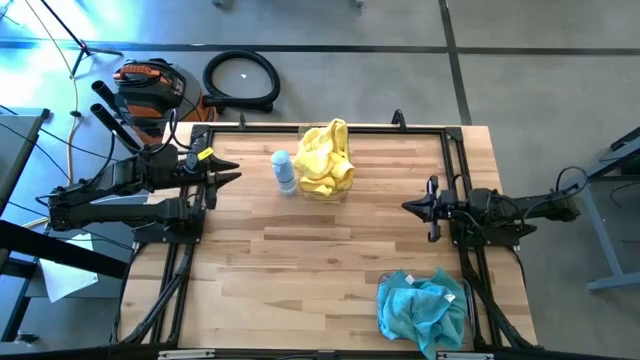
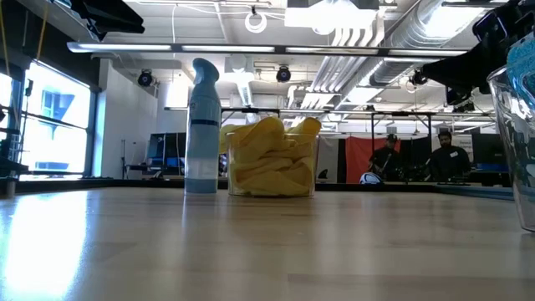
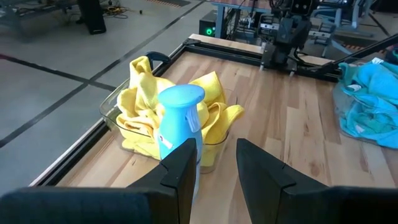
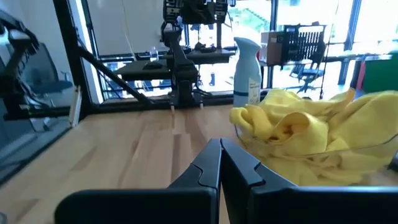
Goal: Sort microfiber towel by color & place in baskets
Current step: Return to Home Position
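Yellow microfiber towels [image 1: 325, 160] are heaped in a clear basket [image 3: 111, 103] at the table's far middle, spilling over its rim. Teal-blue towels [image 1: 420, 308] fill a second clear basket [image 1: 464, 298] at the near right corner. My left gripper [image 1: 236, 172] hovers open at the table's left side, pointing toward the yellow heap, with nothing between its fingers [image 3: 184, 167]. My right gripper [image 1: 406, 207] is shut and empty at the right side, pointing level toward the table's left.
A small white-and-blue spray bottle [image 1: 285, 172] stands upright just left of the yellow basket, between it and my left gripper. Bare wood lies across the table's middle and near left. A black frame rail [image 1: 330, 128] runs along the table's edges.
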{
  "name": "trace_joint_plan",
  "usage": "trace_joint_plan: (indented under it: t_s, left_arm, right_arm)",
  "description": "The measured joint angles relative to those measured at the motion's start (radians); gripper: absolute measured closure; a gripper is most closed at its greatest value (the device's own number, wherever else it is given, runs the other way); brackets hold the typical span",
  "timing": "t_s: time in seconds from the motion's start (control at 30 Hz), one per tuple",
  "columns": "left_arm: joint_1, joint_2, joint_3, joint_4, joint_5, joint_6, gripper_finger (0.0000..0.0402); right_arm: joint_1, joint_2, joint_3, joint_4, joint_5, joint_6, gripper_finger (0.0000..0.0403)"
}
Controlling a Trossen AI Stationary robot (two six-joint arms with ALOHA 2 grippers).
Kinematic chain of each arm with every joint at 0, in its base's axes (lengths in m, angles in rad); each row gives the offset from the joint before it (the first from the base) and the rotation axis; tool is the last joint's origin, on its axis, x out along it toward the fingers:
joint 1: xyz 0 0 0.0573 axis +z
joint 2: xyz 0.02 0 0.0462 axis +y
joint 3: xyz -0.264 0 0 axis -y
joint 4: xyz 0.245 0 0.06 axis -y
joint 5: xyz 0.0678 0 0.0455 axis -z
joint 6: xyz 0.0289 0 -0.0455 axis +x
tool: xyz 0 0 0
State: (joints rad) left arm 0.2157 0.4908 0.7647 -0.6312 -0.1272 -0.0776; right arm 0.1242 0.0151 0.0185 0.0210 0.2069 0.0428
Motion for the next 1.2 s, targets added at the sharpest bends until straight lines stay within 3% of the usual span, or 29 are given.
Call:
trace_joint_plan:
  t_s: [0.17, 0.57, 0.93, 1.03, 1.2]
  left_arm:
    - [0.0, 0.0, 0.0, 0.0, 0.0, 0.001, 0.0298]
    - [-0.003, 0.031, 0.0, 0.011, 0.002, -0.017, 0.0298]
    - [-0.087, 0.127, -0.001, 0.256, 0.039, 0.211, 0.0302]
    - [-0.12, 0.108, -0.065, 0.341, 0.041, 0.22, 0.0315]
    - [-0.177, 0.0, -0.276, 0.558, 0.053, 0.18, 0.0345]
  right_arm:
    - [0.0, -0.001, 0.0, 0.001, 0.012, -0.085, 0.0403]
    - [0.0, -0.001, 0.0, 0.001, 0.014, -0.069, 0.0403]
    - [0.0, -0.001, 0.001, 0.001, 0.015, -0.069, 0.0403]
    - [0.0, -0.001, 0.001, 0.001, 0.015, -0.069, 0.0403]
    - [0.0, -0.001, 0.001, 0.001, 0.015, -0.069, 0.0403]
